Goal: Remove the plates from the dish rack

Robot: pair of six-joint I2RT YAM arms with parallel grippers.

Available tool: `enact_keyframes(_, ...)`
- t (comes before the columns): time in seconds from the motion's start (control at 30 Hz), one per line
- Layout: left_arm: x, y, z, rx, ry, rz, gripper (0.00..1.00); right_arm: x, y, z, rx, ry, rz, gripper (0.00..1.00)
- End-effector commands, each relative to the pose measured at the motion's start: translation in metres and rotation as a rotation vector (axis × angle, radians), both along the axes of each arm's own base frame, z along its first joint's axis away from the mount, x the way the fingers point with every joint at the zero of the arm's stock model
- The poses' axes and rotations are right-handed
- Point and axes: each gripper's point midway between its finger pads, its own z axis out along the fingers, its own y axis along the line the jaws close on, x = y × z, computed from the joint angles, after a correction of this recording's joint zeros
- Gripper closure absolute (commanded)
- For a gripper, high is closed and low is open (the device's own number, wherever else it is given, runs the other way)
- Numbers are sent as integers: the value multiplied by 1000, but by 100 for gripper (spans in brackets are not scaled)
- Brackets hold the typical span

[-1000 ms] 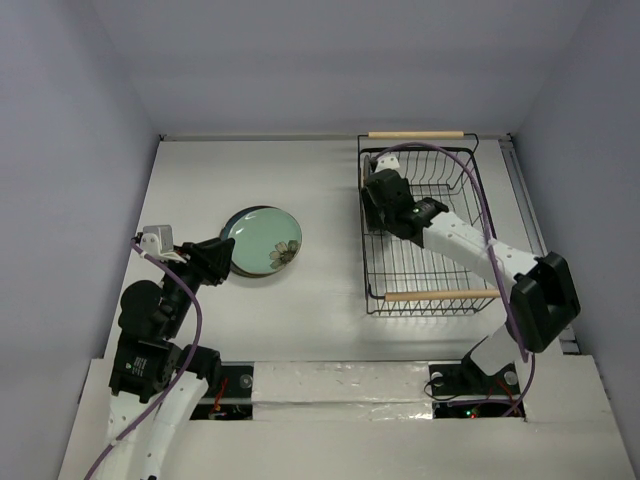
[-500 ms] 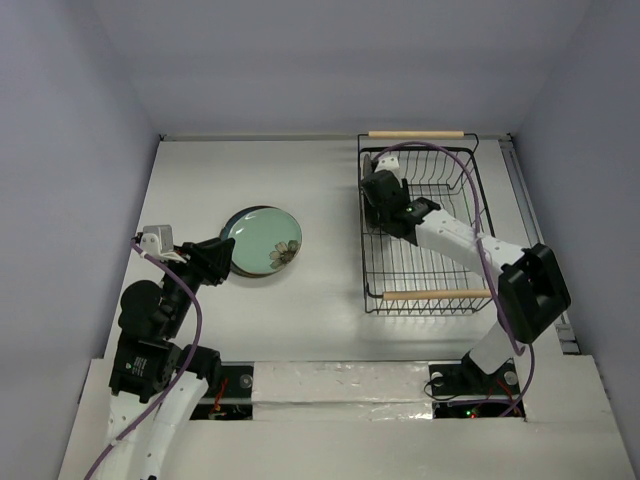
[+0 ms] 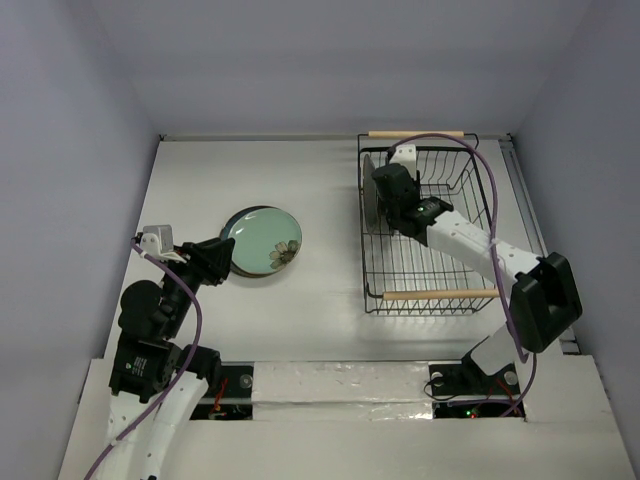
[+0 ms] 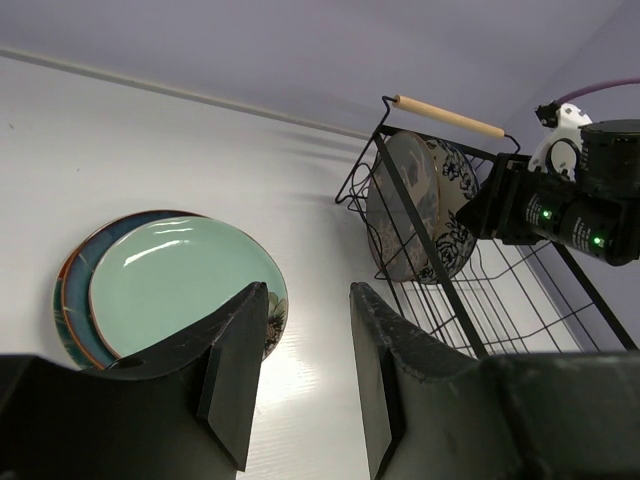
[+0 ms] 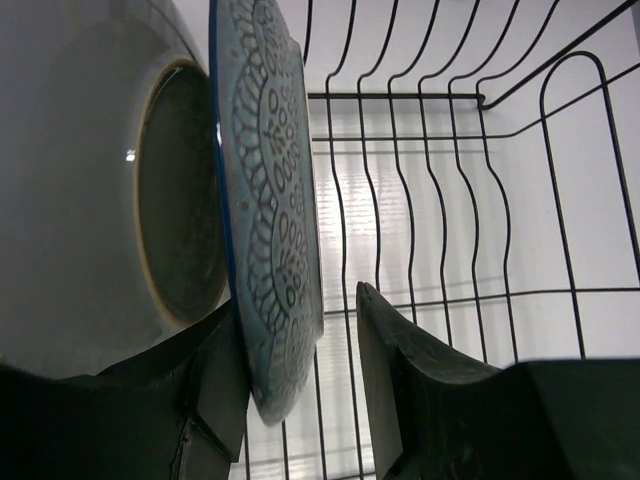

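Two plates stand upright at the far left of the dish rack [image 3: 440, 294]: a white one with a blue-patterned rim [image 5: 275, 200] and a darker one with a foot ring [image 5: 110, 190] behind it. My right gripper [image 5: 300, 305] is open and straddles the patterned plate's lower rim. Its left finger lies against the plate's back; the right finger [image 5: 400, 360] stands a little apart. A stack of plates [image 3: 262, 243] lies flat on the table, a pale teal flowered one on top. My left gripper [image 4: 308, 292] hovers open beside that stack [image 4: 170, 290], empty.
The rack [image 4: 450, 115] has wooden bar handles at both ends, and its black wires surround my right gripper [image 3: 385, 195]. Grey walls close the table on three sides. My left gripper [image 3: 210, 262] is near the table's left part.
My right gripper has shifted right, away from the rack's left side, to the patterned plate's rim, and its jaws have narrowed. The left arm has not moved.
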Motion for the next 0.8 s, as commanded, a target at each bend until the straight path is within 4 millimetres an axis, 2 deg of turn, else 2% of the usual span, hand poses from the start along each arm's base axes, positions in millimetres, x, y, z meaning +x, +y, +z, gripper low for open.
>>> enact_keyframes(0.0,2,1,10,-12,-40,5,65,20,-4,5,57,-49,-36,52)
enact_keyframes(0.13,2,1,11,-12,-42,6,64,27,-6,3,44,-48,-49,53)
enact_keyframes(0.23,1,1,11,-13,-43,5,65,31,-8,9,24,-58,-56,61)
enact_keyframes(0.27,1,1,11,-14,-43,6,64,31,-8,11,16,-56,-53,66)
enact_keyframes(0.43,1,1,11,-15,-44,8,65,31,-14,34,-12,-86,-61,84)
enact_keyframes(0.77,0,2,12,-17,-48,9,64,18,-34,92,-46,-165,-87,99)
